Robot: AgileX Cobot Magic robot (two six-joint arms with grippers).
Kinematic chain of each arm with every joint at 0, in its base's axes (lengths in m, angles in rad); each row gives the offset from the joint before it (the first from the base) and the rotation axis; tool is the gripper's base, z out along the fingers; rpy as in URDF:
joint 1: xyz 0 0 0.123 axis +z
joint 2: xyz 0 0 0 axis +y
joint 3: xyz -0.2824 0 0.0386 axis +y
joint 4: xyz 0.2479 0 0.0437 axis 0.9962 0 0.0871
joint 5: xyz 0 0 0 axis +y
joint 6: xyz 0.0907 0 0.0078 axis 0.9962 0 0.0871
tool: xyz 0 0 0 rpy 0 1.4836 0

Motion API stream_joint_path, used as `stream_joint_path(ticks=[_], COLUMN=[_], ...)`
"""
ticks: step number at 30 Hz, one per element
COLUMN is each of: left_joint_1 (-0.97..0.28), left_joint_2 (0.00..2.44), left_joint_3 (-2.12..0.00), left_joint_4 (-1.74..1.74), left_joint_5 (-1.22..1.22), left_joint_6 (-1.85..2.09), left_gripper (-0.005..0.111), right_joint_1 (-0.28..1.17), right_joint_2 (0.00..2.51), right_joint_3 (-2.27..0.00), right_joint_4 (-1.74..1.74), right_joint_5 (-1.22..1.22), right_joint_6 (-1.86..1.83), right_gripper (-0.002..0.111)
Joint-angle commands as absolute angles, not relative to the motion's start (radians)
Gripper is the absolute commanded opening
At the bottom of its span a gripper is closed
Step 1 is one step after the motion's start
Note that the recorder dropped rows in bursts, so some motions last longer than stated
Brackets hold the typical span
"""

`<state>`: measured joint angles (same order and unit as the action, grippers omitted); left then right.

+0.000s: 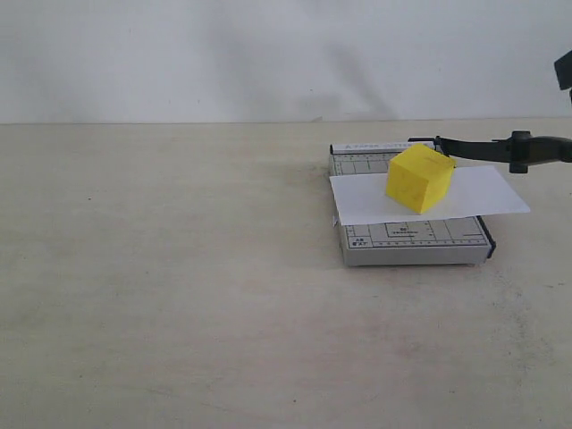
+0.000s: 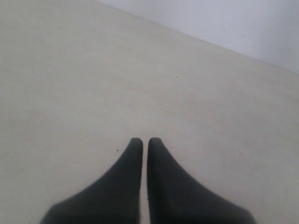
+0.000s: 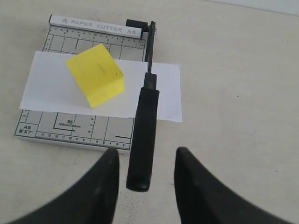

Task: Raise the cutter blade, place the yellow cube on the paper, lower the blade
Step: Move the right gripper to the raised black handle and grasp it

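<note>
Cutter board (image 1: 411,241), grey, gridded, sits on the pale table (image 1: 179,295), right of centre in the exterior view.

- On the board: the paper (image 1: 483,192), a white strip laid crosswise. It overhangs the board on the right side and slightly on the left.
- On the paper: the yellow cube (image 1: 420,179). It rests on the sheet over the board, turned at an angle to the grid lines, one corner toward the exterior camera.
- The cutter blade (image 1: 474,145) is hinged at the board's far right corner. In the exterior view it stands off the board, with the thick handle end reaching out to the right past the paper's edge.

Right wrist view:
- The blade (image 3: 142,135) crosses above the paper (image 3: 46,88), just beside the cube (image 3: 96,74) and not touching it.
- The handle end projects past the printed edge of the board (image 3: 70,126).
- Right gripper (image 3: 147,150): jaws spread, the handle end lying between the two fingers with a gap showing on each side. No contact seen.
- The cube lies beyond the fingertips and to one side, well apart from them.

Left wrist view:
- Left gripper (image 2: 145,140): fingers pressed together, nothing between them, over bare table.
- None of the task's things appear in this view.
</note>
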<state>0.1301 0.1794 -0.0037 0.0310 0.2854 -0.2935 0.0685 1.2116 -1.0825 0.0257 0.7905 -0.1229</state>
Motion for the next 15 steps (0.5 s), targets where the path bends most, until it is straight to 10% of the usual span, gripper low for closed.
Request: stream_joint_path(ticks=[1, 15], left_joint_1=[0.129, 0.127], left_joint_2=[0.175, 0.175], left_joint_3=[0.0, 0.0], left_joint_4=[0.014, 0.067], left_joint_5=[0.288, 0.234], left_joint_6=[-0.25, -0.125], left_gripper=[0.005, 0.005], right_joint_1=[0.069, 0.069], right_joint_2=[1.253, 1.37], right_joint_3=[-1.089, -1.089], right_joint_4=[0.033, 0.026], right_joint_5=[0.779, 0.751], right_joint_6=[-0.113, -0.102], right_gripper=[0.039, 0.039])
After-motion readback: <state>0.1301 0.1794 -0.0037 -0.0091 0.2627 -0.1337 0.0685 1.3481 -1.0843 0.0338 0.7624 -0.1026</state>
